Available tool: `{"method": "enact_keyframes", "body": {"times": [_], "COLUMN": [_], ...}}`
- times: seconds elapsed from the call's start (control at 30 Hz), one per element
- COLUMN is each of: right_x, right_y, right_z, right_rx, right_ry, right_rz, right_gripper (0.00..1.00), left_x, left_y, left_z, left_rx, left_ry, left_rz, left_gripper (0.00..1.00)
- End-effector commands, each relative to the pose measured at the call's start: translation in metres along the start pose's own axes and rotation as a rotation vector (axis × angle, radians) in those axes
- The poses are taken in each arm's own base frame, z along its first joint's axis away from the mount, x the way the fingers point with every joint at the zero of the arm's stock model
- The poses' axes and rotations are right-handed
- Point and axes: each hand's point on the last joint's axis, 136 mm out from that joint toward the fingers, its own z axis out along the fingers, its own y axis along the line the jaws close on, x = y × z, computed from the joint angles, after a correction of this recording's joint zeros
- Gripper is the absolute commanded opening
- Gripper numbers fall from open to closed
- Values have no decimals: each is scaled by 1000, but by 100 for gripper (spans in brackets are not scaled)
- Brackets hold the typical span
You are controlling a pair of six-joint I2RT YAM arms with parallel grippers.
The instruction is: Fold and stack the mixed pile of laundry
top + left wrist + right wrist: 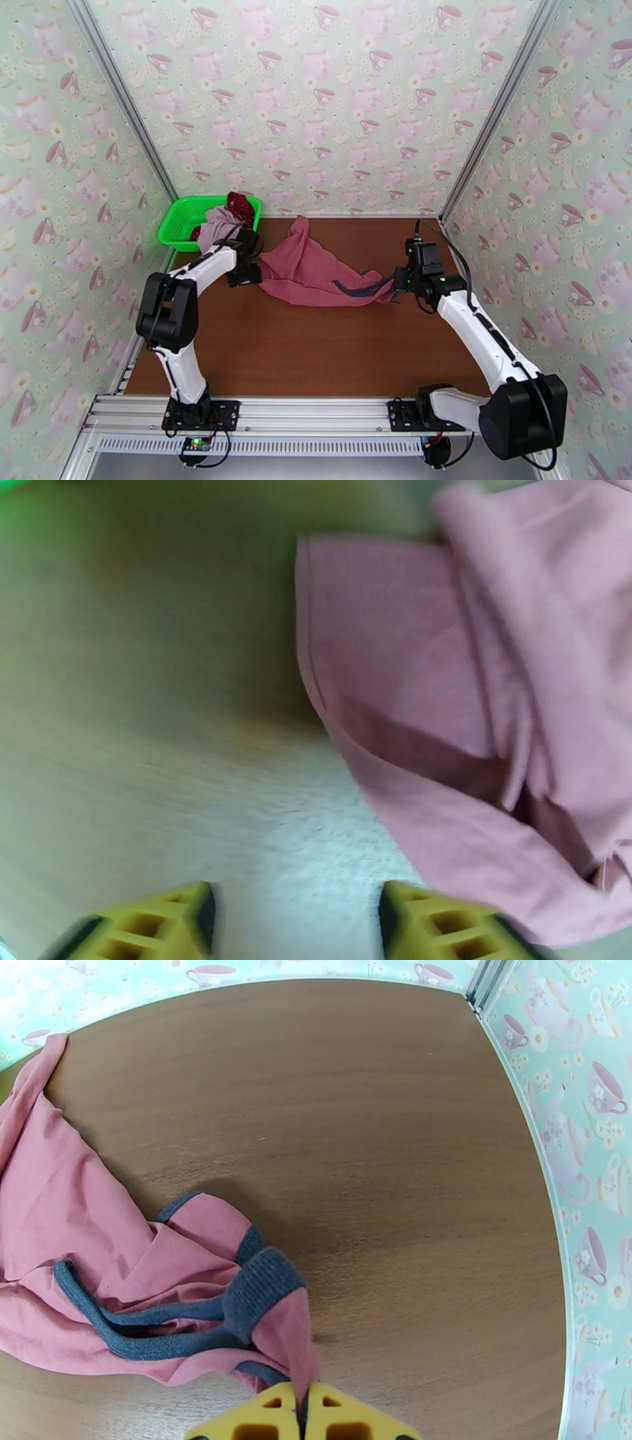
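Note:
The dusty-red tank top [312, 272] lies crumpled across the middle of the brown table. My right gripper [395, 286] is shut on its dark-trimmed strap end at the right, and the right wrist view shows the fingers [276, 1418] pinching the tank top [103, 1220] by the pink cloth next to the grey trim [261, 1284]. My left gripper [246, 275] hovers at the garment's left edge. In the left wrist view it is open [296, 922] over bare table, with the tank top's hem [474, 717] just to its right. The mauve-pink piece [213, 230] and dark-red dotted cloth [241, 207] sit in the basket.
A bright green mesh basket [180, 221] stands in the back left corner against the wall. Patterned walls close in the table on the left, back and right. Bare wood [316, 347] stretches between the tank top and the arm bases.

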Motion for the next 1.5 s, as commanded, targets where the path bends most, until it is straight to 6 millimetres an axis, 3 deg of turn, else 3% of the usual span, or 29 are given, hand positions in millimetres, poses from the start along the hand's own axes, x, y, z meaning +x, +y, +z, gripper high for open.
{"method": "enact_keyframes", "body": {"times": [0.0,0.4,0.53,0.6,0.7,0.77,0.9,1.0,1.17,1.23,1.33,1.4,1.47], "right_x": [-4,-1,-1,-1,-1,-2,-5,-7,-8,-7,-6,-5,-4], "right_y": [2,4,4,4,3,2,-3,-3,1,3,3,4,4], "right_z": [-8,-3,-4,-4,-5,-6,-5,-2,3,4,5,4,3], "right_rx": [-19,-29,-31,-32,-28,-17,11,16,-2,-9,-11,-17,-22], "right_ry": [-15,-1,0,0,0,-1,-3,1,1,2,7,4,2], "right_rz": [21,19,18,18,16,15,16,17,25,22,18,17,19], "right_gripper": [0,0,0,0,0,0,0,0,0,0,0,0,0], "left_x": [-17,-26,-34,-35,-33,-27,-3,30,102,116,117,109,102], "left_y": [-15,-9,-9,-12,-15,-14,6,26,39,40,51,60,66], "left_z": [1,30,43,52,61,58,28,7,6,6,-2,-11,-19], "left_rx": [81,86,87,87,93,94,33,-14,31,47,11,-28,-47], "left_ry": [-73,-135,-140,-127,-97,-88,-80,-76,-15,-13,-39,-58,-74], "left_rz": [-78,-149,-156,-149,-138,-133,-135,-156,-231,-249,-252,-246,-250], "left_gripper": [66,70,66,49,0,0,0,0,0,20,57,68,70]}}
